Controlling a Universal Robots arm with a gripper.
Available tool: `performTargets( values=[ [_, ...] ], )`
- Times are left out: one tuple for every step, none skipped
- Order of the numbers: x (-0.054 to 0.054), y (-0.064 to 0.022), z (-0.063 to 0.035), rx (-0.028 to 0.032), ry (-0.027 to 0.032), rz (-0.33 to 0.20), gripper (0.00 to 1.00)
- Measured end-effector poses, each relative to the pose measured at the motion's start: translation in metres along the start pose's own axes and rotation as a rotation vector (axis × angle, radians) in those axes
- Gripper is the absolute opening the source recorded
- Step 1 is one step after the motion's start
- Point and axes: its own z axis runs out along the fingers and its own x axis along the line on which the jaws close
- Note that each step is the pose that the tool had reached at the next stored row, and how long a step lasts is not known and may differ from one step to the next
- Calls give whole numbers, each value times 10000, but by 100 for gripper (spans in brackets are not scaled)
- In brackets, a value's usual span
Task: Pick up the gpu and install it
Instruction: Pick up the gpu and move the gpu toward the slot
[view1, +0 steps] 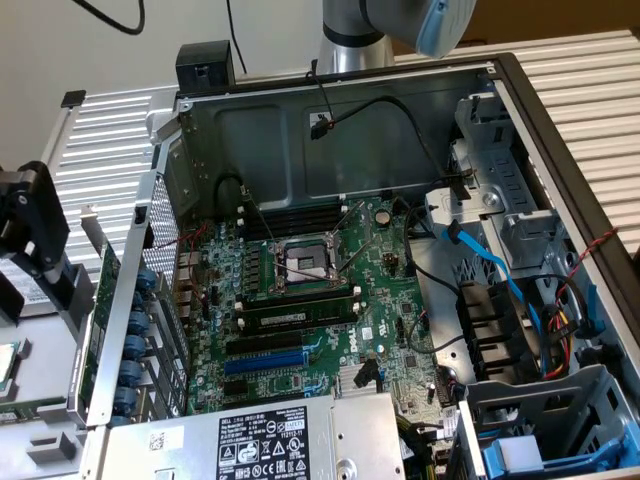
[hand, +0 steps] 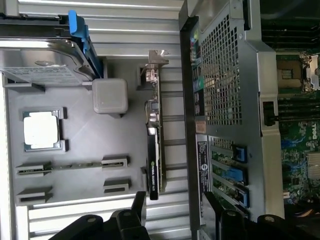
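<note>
Because the gpu (hand: 155, 150) stands on edge in a slot of the grey plastic tray (hand: 82, 147), at the exterior view's left just outside the computer case (hand: 225, 75), its thin green board and black cooler offer flat faces for pinching. The gripper (hand: 175, 196) hovers close to one end of it, black fingers spread wide and holding nothing. The gpu's silver bracket (hand: 156, 57) sits at the far end, beside the case's perforated steel wall.

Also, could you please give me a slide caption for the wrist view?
Open gripper hovers over the gpu, standing on edge in the gray parts tray beside the computer case.
</note>
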Motion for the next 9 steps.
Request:
performTargets(
  values=[
    [10, -1, 17, 1, -1, 13, 57],
    [16, -2, 34, 7, 0, 34, 57],
    [19, -3, 51, 14, 0, 71, 57],
    [23, -3, 70, 24, -1, 126, 57],
    [27, -3, 87, 36, -3, 196, 57],
    [30, -3, 106, 57, -5, 315, 57],
    [34, -3, 124, 84, -9, 486, 57],
    [36, -4, 140, 113, -11, 655, 57],
    [39, -4, 155, 139, -13, 825, 57]
  ],
)
